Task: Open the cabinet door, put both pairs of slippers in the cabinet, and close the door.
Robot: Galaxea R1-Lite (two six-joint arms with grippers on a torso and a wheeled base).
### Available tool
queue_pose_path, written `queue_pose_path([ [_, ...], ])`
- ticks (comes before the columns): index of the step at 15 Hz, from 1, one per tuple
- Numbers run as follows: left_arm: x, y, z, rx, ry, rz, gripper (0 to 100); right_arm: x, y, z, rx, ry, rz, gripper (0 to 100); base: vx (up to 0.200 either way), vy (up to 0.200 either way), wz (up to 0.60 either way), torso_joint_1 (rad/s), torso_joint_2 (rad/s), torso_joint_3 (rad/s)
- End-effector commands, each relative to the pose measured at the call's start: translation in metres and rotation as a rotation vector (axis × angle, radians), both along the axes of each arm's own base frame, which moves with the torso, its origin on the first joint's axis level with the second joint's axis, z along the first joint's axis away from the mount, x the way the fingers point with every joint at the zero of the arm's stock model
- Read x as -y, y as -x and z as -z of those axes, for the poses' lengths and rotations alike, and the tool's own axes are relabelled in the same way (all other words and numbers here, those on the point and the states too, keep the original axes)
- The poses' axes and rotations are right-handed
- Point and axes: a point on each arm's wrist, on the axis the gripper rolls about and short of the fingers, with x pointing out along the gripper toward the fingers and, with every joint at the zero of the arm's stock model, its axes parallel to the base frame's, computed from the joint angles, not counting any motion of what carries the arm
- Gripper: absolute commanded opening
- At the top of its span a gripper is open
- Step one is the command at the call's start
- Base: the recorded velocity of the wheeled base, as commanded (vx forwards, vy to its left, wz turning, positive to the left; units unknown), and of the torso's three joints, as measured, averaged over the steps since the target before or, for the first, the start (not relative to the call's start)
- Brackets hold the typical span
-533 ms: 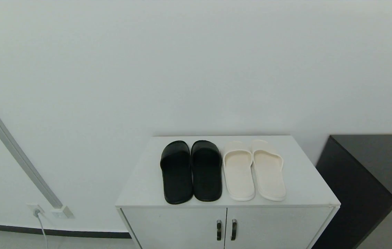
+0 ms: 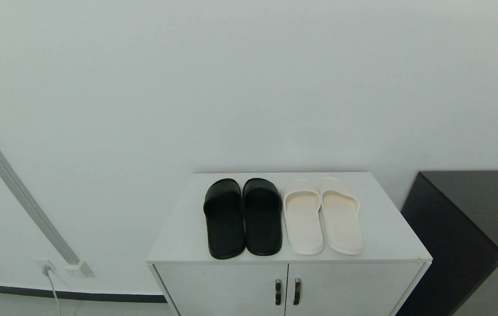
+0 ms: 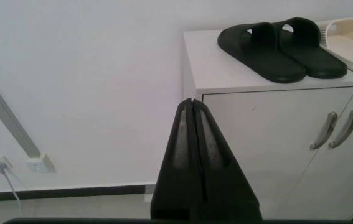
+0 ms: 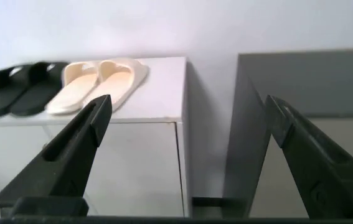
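Cabinet shut, black slippers beside cream slippers on top, white wall behind, left hand together, right hand apart

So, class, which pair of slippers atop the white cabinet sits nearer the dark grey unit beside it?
The cream rubber pair; the black rubber pair lies beyond it, farther off.
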Motion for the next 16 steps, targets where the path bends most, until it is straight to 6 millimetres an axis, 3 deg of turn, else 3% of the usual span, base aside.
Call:
queue_pose_path([
  [1, 0.000, 0.000, 0.000, -0.001, 0.002, -0.001, 0, -0.003, -0.034, -0.020, -0.293, 0.112, -0.117, 100, 0.000, 0.000, 0.00, 0.000, 0.00, 0.000],
  [2, 0.000, 0.000, 0.000, -0.001, 0.004, -0.001, 0, -0.004, -0.054, -0.020, -0.399, 0.070, -0.179, 100, 0.000, 0.000, 0.00, 0.000, 0.00, 0.000],
  [4, 0.000, 0.000, 0.000, -0.001, -0.002, 0.001, 0, -0.015, -0.101, -0.029, -0.432, 0.028, -0.306, 100, 0.000, 0.000, 0.00, 0.000, 0.00, 0.000],
  [7, 0.000, 0.000, 0.000, -0.001, -0.002, -0.001, 0, -0.048, -0.134, -0.041, -0.469, 0.012, -0.396, 100, 0.000, 0.000, 0.00, 0.000, 0.00, 0.000],
  [9, 0.000, 0.000, 0.000, -0.001, -0.002, -0.001, 0, -0.103, -0.159, -0.046, -0.485, -0.014, -0.417, 100, 0.000, 0.000, 0.00, 0.000, 0.00, 0.000],
  [11, 0.000, 0.000, 0.000, -0.001, -0.001, -0.001, 0, -0.140, -0.183, -0.044, -0.463, 0.001, -0.394, 100, 0.000, 0.000, 0.00, 0.000, 0.00, 0.000],
  [16, 0.000, 0.000, 0.000, -0.001, -0.001, 0.001, 0, -0.209, -0.238, -0.013, -0.401, 0.026, -0.209, 100, 0.000, 0.000, 0.00, 0.000, 0.00, 0.000],
])
